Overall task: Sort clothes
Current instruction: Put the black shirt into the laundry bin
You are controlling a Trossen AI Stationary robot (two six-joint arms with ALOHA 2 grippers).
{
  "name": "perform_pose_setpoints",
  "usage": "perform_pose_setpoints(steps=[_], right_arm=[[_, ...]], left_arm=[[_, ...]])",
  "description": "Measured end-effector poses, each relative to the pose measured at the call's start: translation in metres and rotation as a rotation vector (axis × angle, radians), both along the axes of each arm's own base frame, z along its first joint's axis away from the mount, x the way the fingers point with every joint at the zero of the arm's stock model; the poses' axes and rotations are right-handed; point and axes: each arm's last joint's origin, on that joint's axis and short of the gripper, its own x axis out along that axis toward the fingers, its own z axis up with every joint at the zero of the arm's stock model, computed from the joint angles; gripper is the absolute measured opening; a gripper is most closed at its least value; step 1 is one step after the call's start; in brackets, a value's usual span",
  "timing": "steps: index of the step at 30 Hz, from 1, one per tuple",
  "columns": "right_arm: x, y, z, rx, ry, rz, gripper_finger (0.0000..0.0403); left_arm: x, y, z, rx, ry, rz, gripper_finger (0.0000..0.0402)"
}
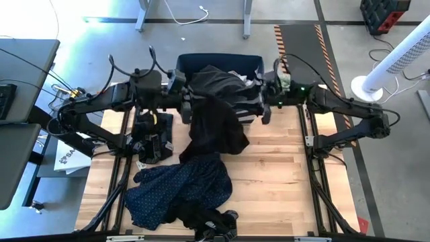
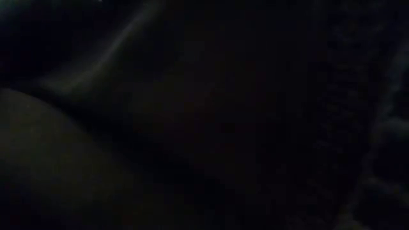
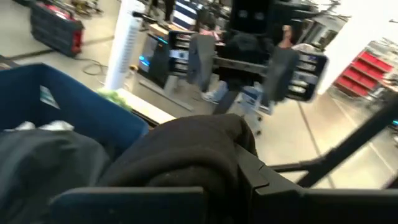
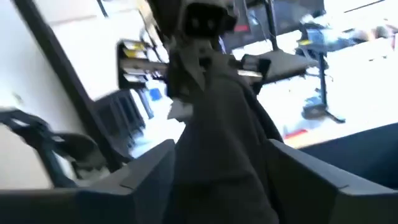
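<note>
A black garment (image 1: 216, 117) is held up between my two grippers over the near rim of the navy bin (image 1: 222, 62). Its lower part hangs down onto the table. My left gripper (image 1: 190, 99) is shut on its left side and my right gripper (image 1: 254, 101) on its right side. A dark navy speckled garment (image 1: 178, 191) lies spread on the table near the front. Another black garment (image 1: 213, 222) lies at the front edge, and a black heap (image 1: 152, 138) lies at the left. White clothes (image 3: 43, 126) lie in the bin. The low view is covered by dark cloth. My left gripper pinches a thick bunched fold of the black garment (image 3: 199, 146) between its two fingers, level, from the table's left. The cloth bulges up above the fingers. My right gripper pinches a bunch of the same garment (image 4: 217, 137) between its two fingers, level, from the table's right. The cloth spans between the grippers and hangs below them, its lower end (image 1: 222, 144) on the table.
The bin stands at the table's far edge, with dark and white clothes inside. Bare wood (image 1: 282, 175) shows at the table's right half. A white fan (image 1: 396, 64) and a red-black case (image 1: 383, 15) stand on the floor beyond the table.
</note>
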Motion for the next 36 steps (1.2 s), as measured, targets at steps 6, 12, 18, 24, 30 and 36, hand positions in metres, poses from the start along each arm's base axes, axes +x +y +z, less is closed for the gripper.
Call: perform_pose_setpoints(steps=[6,12,18,24,30,36], right_arm=[[0.041,-0.008,-0.016,-0.058,0.175,-0.001,0.0289],[0.085,-0.013,-0.039,-0.099,0.244,0.06,0.0284],[0.111,-0.01,-0.041,-0.174,0.247,0.038,0.0136],[0.111,-0.016,-0.015,-0.227,0.219,-0.066,0.003],[0.09,-0.034,0.051,-0.383,0.046,-0.23,0.0021],[0.055,-0.059,0.116,-0.519,-0.264,-0.448,0.0021]], left_arm=[[-0.001,0.01,0.002,0.013,-0.015,0.023,0.0011],[0.0,0.011,0.003,0.044,-0.023,0.013,0.001],[0.0,0.011,0.004,0.04,-0.037,0.014,0.002],[-0.013,0.01,0.012,0.018,-0.063,-0.064,0.0113],[-0.062,0.008,0.03,0.026,-0.097,-0.037,0.0191],[-0.12,0.007,0.043,0.064,-0.125,0.192,0.0195]])
